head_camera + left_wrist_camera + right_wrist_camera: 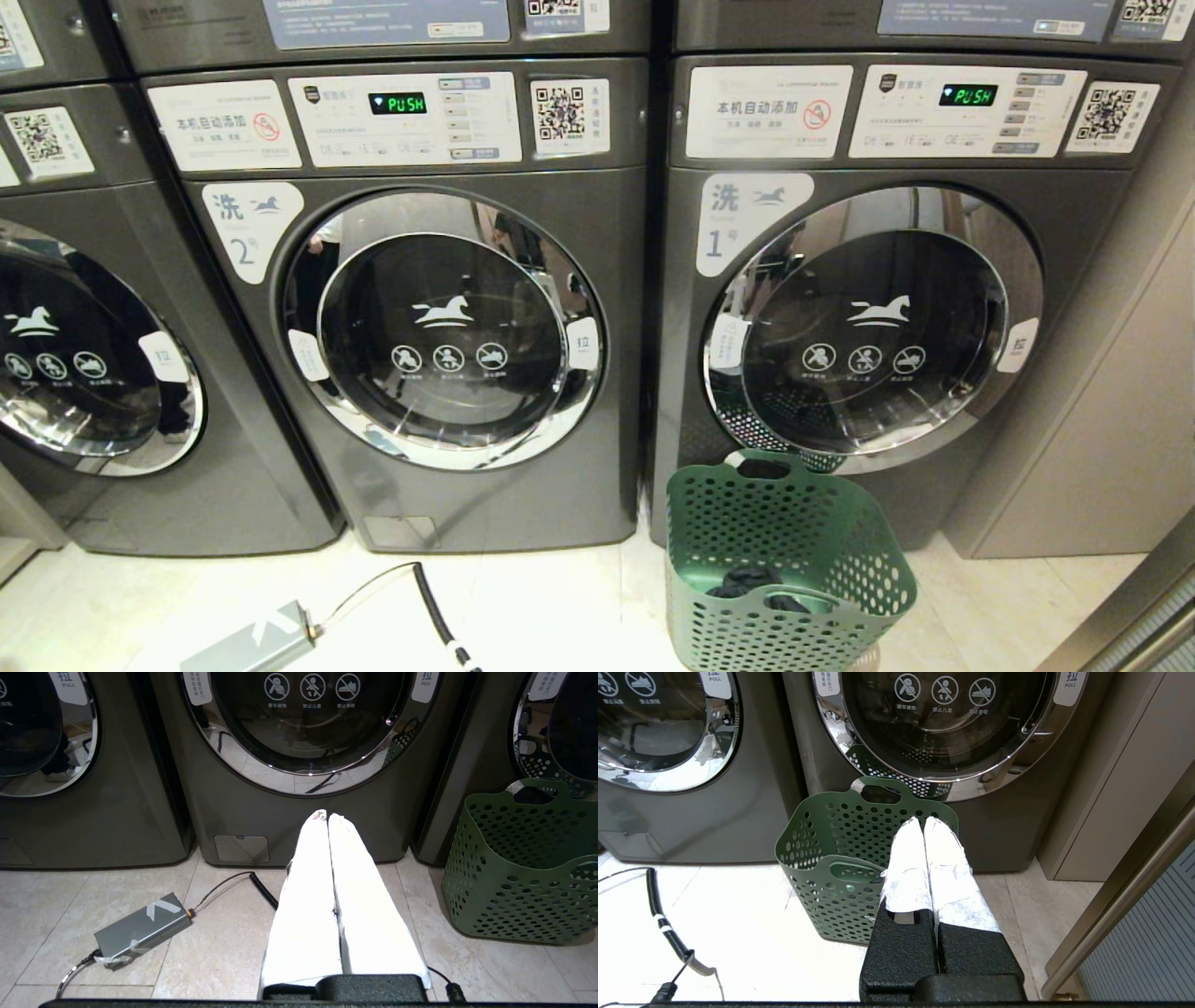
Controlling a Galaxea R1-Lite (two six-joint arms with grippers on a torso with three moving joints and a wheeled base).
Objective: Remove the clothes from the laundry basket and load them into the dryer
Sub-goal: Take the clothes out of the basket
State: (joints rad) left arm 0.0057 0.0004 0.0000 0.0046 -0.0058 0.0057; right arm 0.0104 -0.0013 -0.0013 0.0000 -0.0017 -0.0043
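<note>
Facing the closed machines, we see the green laundry basket (794, 569) on the floor tiles, its far rim just before the door (873, 327) of machine 1, dark clothes (752, 583) inside. Our left gripper (328, 816) and right gripper (923, 820) both have fingers pressed together, empty. A grey box (142, 928) with its cable (439, 611) lies on the tiles left of the basket.
</note>
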